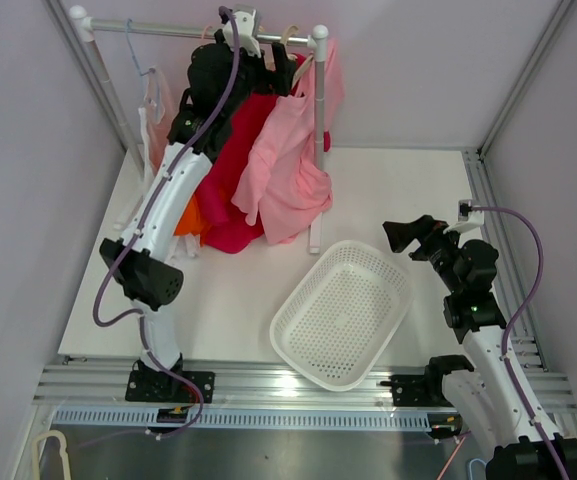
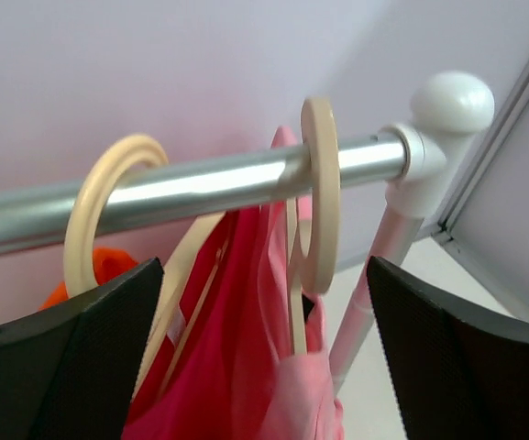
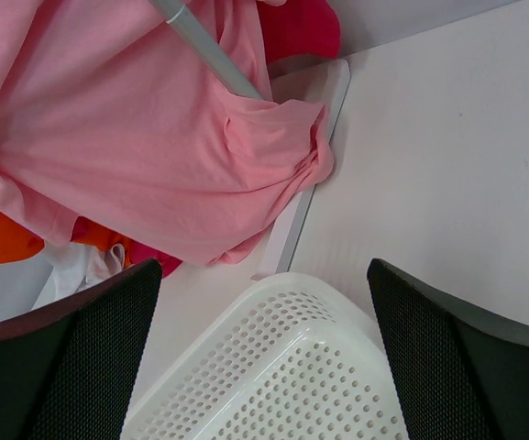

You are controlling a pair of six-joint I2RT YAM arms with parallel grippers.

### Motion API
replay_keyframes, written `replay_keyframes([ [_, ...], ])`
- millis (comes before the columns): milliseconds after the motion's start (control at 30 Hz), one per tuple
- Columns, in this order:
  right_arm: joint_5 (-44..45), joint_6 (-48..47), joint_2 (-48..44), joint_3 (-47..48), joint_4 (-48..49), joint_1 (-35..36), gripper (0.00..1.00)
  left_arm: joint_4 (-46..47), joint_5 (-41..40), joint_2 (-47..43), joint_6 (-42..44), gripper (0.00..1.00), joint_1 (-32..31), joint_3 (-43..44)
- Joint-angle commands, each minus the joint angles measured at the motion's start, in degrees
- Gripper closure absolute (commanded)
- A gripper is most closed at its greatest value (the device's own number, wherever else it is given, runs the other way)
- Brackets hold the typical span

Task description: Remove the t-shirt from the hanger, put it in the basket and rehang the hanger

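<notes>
Two arms are at work, and no garment has come free. The pink t-shirt [image 1: 290, 165] hangs at the top centre of the overhead frame, at the right end of the rail [image 2: 191, 188]. It appears to be carried by the wooden hanger [image 2: 319, 188] whose hook loops the bar there, and its hem is bunched against the rack's upright post [image 3: 211, 57]. A red shirt [image 1: 236, 160] hangs just beside it to the left, near a second hanger hook [image 2: 85, 220], with orange cloth [image 1: 190, 215] lower down.

The left tool [image 2: 264, 302] is raised to the rail with its fingers spread wide and nothing between them. In the left wrist view only the right hook sits in the gap ahead of it. The right tool [image 3: 264, 275] is also wide open and empty. It hovers over the worktop [image 1: 408, 190] at the right of the overhead frame, facing the pink shirt's lower edge.

By these pictures the job has barely begun. A grip on the shirt or hanger, and the pull that separates them, are both yet to come.

The white perforated basket [image 1: 343, 310] at lower centre holds nothing.
</notes>
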Motion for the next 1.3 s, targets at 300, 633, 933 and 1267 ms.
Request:
replay_keyframes([
  [300,-0.8,0.4,-1.0,0.8,0.6,0.3,0.0,11.0,2.6,9.6,-0.2,0.43,-1.4,4.7],
  [633,-1.2,0.5,-0.5,0.8,1.2,0.3,0.01,13.0,-0.2,7.9,2.5,0.99,-1.3,5.9],
  [933,-2.6,0.7,2.1,0.8,2.2,0.3,0.01,12.5,-2.8,0.8,1.8,0.99,-1.9,7.1],
  [1267,-9.5,-5.9,5.4,7.0,2.3,8.2,0.01,0.7,-31.8,-11.0,-8.3,0.99,-4.9,-5.3],
])
